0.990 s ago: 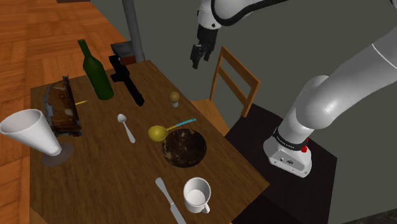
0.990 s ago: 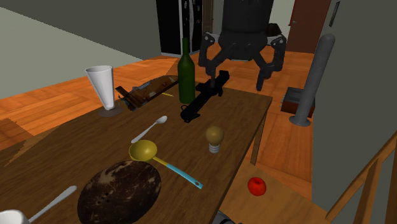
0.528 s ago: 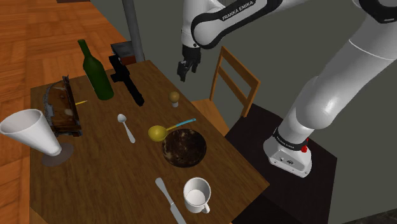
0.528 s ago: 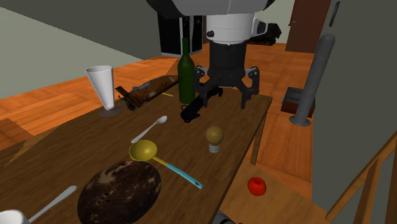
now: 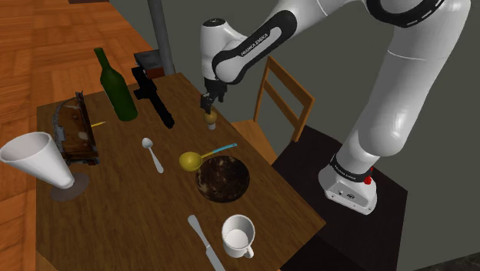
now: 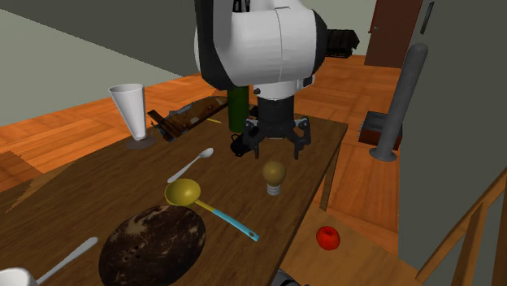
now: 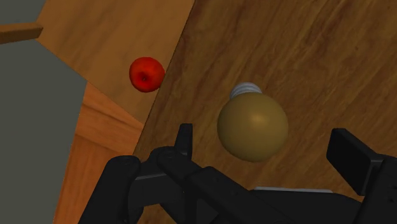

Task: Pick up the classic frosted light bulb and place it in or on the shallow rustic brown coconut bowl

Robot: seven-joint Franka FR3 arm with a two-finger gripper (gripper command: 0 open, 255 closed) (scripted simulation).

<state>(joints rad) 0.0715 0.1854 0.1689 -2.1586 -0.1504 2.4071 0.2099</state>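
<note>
The second exterior view's bottom edge crops the bowl (image 6: 153, 244).

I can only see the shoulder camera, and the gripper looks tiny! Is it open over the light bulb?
Observer: Yes. In the wrist view the black gripper has its fingers apart, with the round yellowish-brown light bulb between them.
Operator: Is it touching it?
Observer: No, neither finger touches the bulb.
Operator: Anything else I'm missing?
Observer: A red apple lies on the wooden chair seat beside the table.
</note>
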